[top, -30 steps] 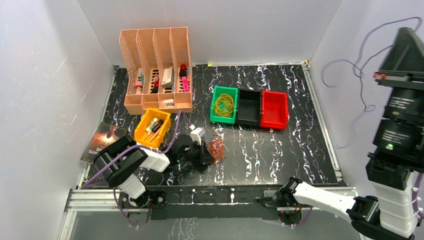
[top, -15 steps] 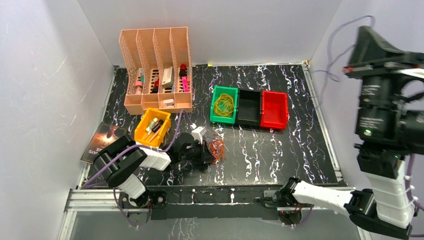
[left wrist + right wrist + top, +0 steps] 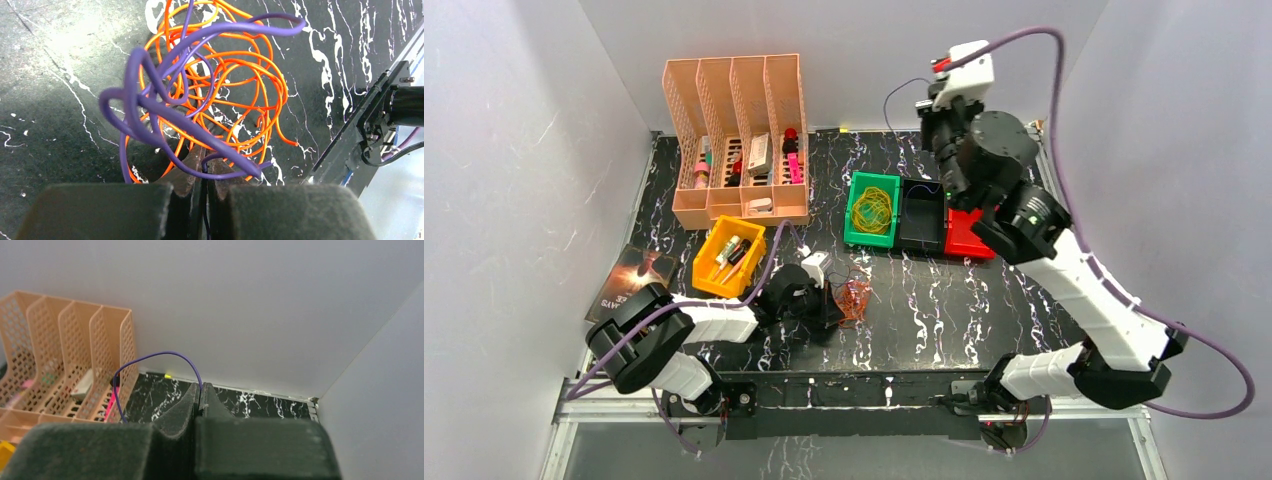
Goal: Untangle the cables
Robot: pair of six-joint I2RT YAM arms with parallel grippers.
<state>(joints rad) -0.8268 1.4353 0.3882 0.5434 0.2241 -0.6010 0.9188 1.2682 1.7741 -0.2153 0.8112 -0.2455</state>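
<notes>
Top external view: we found the cables (image 3: 855, 297) on the counter (image 3: 984, 300), lying right at the tips of the left pincer (image 3: 832, 302), which was clamped on strands at the bundle's near edge. The left arm was much the nearer. The right pincer (image 3: 200, 392) hung high near the back wall, well apart, pinched shut on one purple strand (image 3: 150, 356). The bundle looked like a loose, roundish knot of orange loops crossed by purple ones, with no clear long axis.

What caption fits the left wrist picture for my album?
Left pincer shut on the cables, an orange and purple tangle over the black table.
</notes>
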